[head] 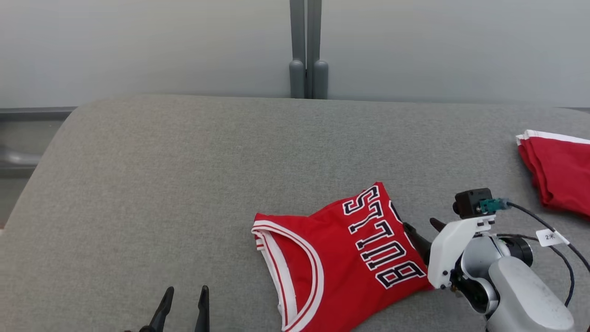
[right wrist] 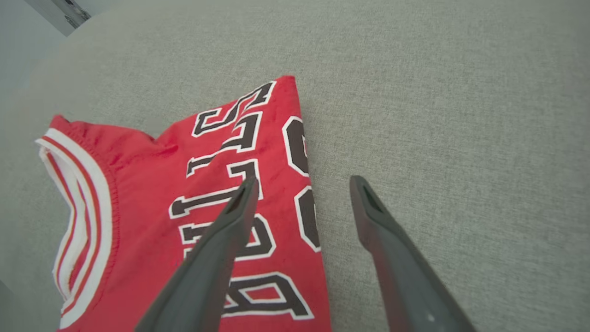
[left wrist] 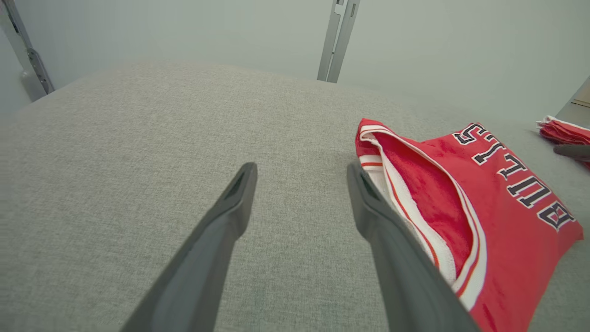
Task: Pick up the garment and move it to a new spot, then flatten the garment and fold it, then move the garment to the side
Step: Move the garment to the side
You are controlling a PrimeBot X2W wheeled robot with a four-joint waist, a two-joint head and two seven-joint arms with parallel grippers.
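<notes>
Our right gripper point(head: 421, 226) stands with its jaws spread and grasps nothing. In the right wrist view one finger lies over the black lettering of the red jersey point(head: 341, 263) and the other over bare grey fabric just past the jersey's edge. We cannot tell whether the tips touch the cloth. Our left gripper point(head: 186, 290) is spread wide too and empty, low at our near left, over bare grey fabric, clear of the jersey's white-trimmed opening. The jersey lies folded on the grey padded surface point(head: 184, 184), toward our right side. Farther right, well apart from it, a second red cloth point(head: 557, 170) with white trim rests near the surface's edge.
</notes>
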